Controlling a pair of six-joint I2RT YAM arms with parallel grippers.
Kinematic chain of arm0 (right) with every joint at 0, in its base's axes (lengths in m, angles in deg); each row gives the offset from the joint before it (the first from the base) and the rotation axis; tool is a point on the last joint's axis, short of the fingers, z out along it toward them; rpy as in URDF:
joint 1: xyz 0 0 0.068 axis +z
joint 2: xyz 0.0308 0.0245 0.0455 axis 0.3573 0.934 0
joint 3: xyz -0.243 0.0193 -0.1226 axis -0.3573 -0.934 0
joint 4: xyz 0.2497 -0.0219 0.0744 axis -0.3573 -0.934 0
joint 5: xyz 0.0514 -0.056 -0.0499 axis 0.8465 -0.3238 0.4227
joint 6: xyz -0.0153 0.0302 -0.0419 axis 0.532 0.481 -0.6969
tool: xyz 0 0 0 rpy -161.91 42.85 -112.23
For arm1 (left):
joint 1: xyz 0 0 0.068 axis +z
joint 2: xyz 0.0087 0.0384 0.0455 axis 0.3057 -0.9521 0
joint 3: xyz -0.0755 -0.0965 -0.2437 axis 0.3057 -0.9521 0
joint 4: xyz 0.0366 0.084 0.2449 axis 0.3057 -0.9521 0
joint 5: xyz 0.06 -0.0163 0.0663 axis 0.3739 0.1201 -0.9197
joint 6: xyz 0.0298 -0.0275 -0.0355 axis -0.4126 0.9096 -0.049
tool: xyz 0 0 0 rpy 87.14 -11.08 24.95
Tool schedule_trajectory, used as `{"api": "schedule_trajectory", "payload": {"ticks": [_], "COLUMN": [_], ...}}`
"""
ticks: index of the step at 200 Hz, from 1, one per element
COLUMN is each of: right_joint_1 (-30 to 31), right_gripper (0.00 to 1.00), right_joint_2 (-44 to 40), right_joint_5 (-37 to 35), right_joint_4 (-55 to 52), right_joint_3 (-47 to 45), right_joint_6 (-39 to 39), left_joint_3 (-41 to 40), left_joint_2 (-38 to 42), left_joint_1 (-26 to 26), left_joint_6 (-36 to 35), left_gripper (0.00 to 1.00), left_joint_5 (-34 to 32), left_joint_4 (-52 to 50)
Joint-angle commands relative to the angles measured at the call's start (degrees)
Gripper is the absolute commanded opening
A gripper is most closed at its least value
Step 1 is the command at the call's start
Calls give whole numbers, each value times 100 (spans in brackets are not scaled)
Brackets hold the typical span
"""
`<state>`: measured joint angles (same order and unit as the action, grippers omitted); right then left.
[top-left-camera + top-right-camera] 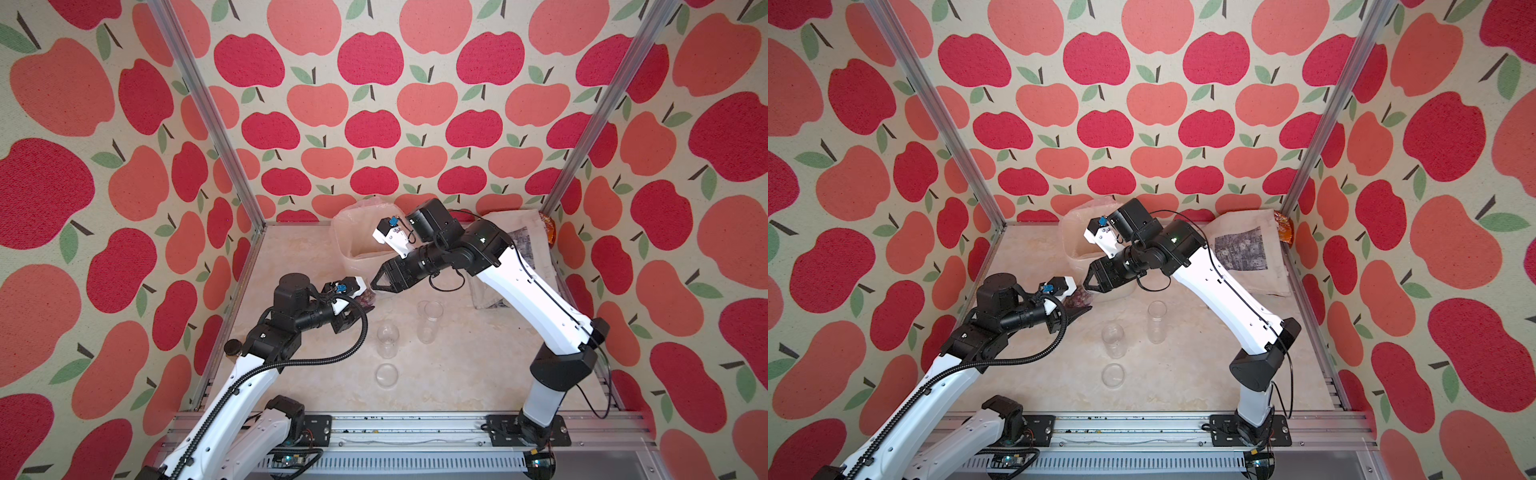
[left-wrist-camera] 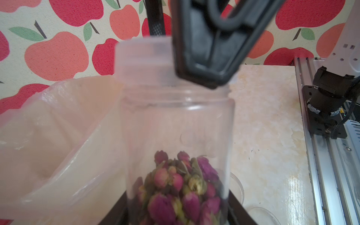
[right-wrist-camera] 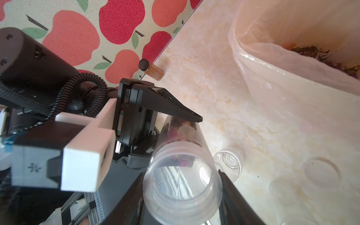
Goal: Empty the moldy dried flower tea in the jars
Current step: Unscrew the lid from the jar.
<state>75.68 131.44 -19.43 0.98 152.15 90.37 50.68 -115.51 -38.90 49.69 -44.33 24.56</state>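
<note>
A clear jar [image 2: 177, 124] holds the moldy dried flower tea [image 2: 179, 187], a heap of pink-purple dried buds. My left gripper [image 2: 178, 210] is shut on the jar's lower body, holding it tilted in front of the bin. My right gripper [image 3: 182, 187] is closed around the jar's clear lid [image 3: 182, 194], one dark finger on each side. In both top views the two grippers meet at this jar [image 1: 368, 297] [image 1: 1080, 298]. Two empty clear jars [image 1: 387, 338] [image 1: 430, 322] stand on the table, with a loose lid [image 1: 387, 376] in front of them.
The cream bin [image 1: 353, 249] with its plastic liner [image 3: 272, 78] stands at the back centre, dark tea scraps [image 3: 311, 50] inside. A printed cloth bag [image 1: 523, 245] and an orange packet [image 1: 549, 230] lie back right. A small amber bottle [image 1: 232, 347] lies by the left edge.
</note>
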Motion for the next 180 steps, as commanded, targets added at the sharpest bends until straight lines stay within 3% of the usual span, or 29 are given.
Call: {"api": "schedule_trajectory", "payload": {"ticks": [1, 41, 62, 107, 134, 161, 180], "right_joint_1": [111, 181, 204, 210, 203, 212, 246], "right_gripper": [29, 25, 25, 25, 27, 31, 33], "right_joint_2": [135, 167, 180, 123, 16, -175, -263], "right_joint_5": [29, -339, -777, -529, -433, -406, -360], "right_joint_4": [-286, -1062, -1340, -1438, -1319, -1097, -872], "right_joint_3": [451, 888, 983, 1222, 1184, 731, 381], "right_joint_6": [-829, -3442, -4399, -5131, -4976, -4672, -4444], "left_joint_3": [-47, 31, 151, 244, 199, 30, 113], "left_joint_2": [47, -13, -106, -244, -151, 123, 255], "left_joint_1": [-33, -29, -25, -17, -11, 71, 362], "left_joint_6": [-109, -192, -259, -371, -374, 75, 322], "left_gripper": [2, 1, 1, 1, 1, 0, 0], "left_joint_5": [143, 851, 1413, 1779, 1236, -428, -1035], "left_joint_4": [72, -298, -641, -1028, -940, -343, -280]}}
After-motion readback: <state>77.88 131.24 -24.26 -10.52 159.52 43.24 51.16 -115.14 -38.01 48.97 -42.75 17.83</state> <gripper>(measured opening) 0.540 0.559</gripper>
